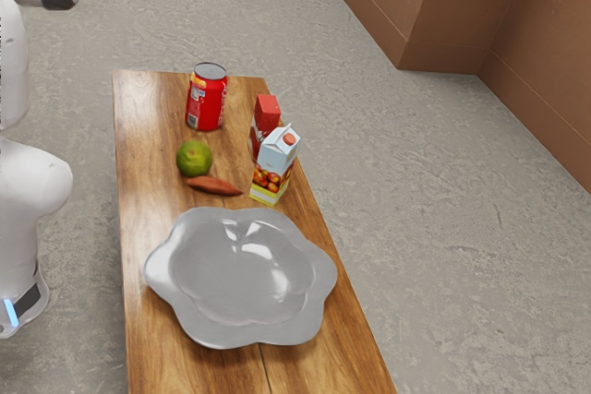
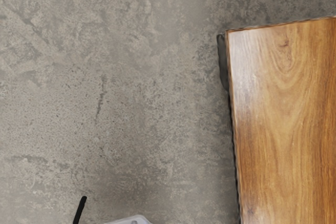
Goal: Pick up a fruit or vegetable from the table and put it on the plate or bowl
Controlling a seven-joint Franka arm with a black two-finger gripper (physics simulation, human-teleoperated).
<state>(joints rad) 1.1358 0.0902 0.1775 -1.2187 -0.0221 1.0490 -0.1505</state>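
Note:
A green round fruit (image 1: 194,157) lies on the wooden table (image 1: 143,136), and an orange-red sweet potato (image 1: 213,185) lies just in front of it. A large grey scalloped plate (image 1: 240,276) sits nearer the table's front, a short gap from the sweet potato. Parts of my white arm (image 1: 28,89) stand at the exterior view's left, beyond the table's edge. In the wrist view, one corner of the table (image 2: 286,124) lies over the concrete floor.
A red can (image 1: 206,96) stands at the table's far end. A red box (image 1: 266,120) and a white juice carton (image 1: 275,165) stand by the table's edge at the exterior view's right. Brown walls (image 1: 443,6) rise beyond the floor.

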